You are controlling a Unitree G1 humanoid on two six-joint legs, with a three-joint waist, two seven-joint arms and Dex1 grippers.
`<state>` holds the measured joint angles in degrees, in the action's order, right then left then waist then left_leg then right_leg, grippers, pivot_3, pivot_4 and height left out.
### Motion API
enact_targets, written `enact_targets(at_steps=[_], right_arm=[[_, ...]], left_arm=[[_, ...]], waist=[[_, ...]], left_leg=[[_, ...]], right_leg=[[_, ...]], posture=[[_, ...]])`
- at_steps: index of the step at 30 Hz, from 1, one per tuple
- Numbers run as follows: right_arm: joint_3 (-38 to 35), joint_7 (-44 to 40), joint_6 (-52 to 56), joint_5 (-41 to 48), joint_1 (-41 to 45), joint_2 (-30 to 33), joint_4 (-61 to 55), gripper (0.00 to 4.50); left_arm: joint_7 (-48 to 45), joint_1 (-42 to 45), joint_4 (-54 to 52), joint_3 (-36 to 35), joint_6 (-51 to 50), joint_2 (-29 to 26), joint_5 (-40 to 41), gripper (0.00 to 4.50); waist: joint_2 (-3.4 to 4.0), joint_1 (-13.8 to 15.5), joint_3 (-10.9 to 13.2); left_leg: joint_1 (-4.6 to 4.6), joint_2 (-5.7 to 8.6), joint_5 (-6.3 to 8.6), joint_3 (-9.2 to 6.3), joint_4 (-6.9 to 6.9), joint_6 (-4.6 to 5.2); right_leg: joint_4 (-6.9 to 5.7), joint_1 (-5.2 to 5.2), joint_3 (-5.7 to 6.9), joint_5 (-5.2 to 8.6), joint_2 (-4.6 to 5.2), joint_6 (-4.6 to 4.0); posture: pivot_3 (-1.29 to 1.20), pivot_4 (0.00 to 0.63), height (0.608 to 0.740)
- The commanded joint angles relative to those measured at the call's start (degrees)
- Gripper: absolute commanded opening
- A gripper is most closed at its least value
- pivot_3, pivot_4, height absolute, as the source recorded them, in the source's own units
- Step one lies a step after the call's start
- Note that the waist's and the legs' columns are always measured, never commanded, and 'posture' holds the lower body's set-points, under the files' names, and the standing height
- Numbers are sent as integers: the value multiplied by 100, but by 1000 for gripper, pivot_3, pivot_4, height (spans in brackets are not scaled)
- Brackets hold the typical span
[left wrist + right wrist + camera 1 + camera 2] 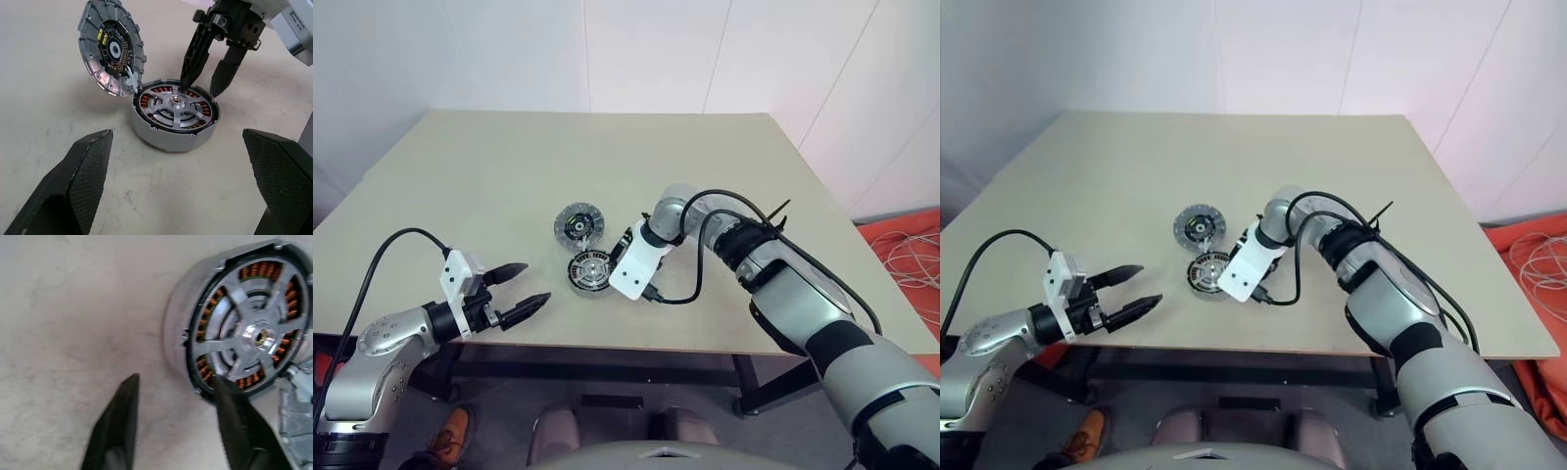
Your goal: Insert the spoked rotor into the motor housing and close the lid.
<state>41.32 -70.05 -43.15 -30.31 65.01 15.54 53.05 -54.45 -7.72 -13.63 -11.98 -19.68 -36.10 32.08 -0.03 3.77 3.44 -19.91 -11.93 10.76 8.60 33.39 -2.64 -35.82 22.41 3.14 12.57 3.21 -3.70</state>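
A beige table [489, 176] is seen, with the motor parts gathered near its front middle. The motor housing [174, 120] lies flat there, and the spoked rotor [176, 105] is already seated in it, copper windings showing between the silver spokes. The lid [111, 46] is tipped up beside the housing, its dark face with green and white bits turned toward the housing; a small white piece at its lower edge appears to join it to the housing rim, though this cannot be made out for certain.

The right gripper [204, 73] is pointed steeply down over the housing on the side away from the lid. Its fingers are parted and nothing is grasped; one fingertip [188, 78] is at or just above the rotor near the rim, the other is outside the housing wall. Whether the tip actually touches is not shown.

The left gripper [522, 290] is held spread wide and empty near the table's front edge, well apart from the parts.

The coming move is judged to turn on the lid: it must be swung down across the housing, toward the right gripper, which is much the nearer. The lid's back face is hidden.
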Motion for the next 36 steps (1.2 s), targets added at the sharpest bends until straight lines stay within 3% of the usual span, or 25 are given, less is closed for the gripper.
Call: enact_targets(at_steps=[1,4,6,15,21,24,30,36], right_arm=[[-40,-139,146,54,71,-18,-135,1474],[-83,-273,277,167,-10,-37,-319,459],[-112,-394,429,245,-93,-46,-502,38],[-328,-581,1871,366,-415,-127,-1544,4],[-472,-1021,3394,373,-579,-6,-2765,4],[-545,-1503,4718,349,-691,116,-3558,4],[-469,-1619,6432,133,-797,229,-4466,4],[-348,-1742,7115,300,-910,335,-4938,4]], left_arm=[[56,32,-100,-173,166,-43,-36,4500],[75,14,-115,-166,196,-27,-50,4500],[82,16,-115,-163,209,-22,-56,4500],[102,144,-33,-102,262,-14,-98,4500],[95,258,48,-48,281,-6,-128,4500],[85,367,122,2,287,6,-154,4500],[39,573,296,94,322,31,-221,4500],[-33,708,487,67,389,-7,-246,4500]], waist=[[0,11,0],[-3,8,-2],[-1,8,-1],[-3,2,-2],[-1,11,0],[-2,26,1],[-2,32,2],[-2,34,2]], left_leg=[[-2,0,0,0,0,1],[-2,0,4,0,0,7],[-2,-1,5,0,0,8],[9,-3,4,0,4,7],[-1,-6,3,0,3,5],[-11,-5,3,-1,3,5],[-5,-6,3,-2,2,4],[-3,-6,0,-2,2,0]], right_leg=[[1,0,0,0,0,0],[5,-3,0,0,2,0],[3,-2,0,0,0,0],[-2,-10,0,0,-1,0],[-2,1,0,0,-4,0],[1,7,0,-1,-4,0],[1,3,0,0,-3,0],[0,2,0,0,-3,1]], posture=[[0,0,740],[0,0,740],[0,0,740],[0,0,740],[0,0,740],[0,0,740],[0,0,740],[0,0,740]])
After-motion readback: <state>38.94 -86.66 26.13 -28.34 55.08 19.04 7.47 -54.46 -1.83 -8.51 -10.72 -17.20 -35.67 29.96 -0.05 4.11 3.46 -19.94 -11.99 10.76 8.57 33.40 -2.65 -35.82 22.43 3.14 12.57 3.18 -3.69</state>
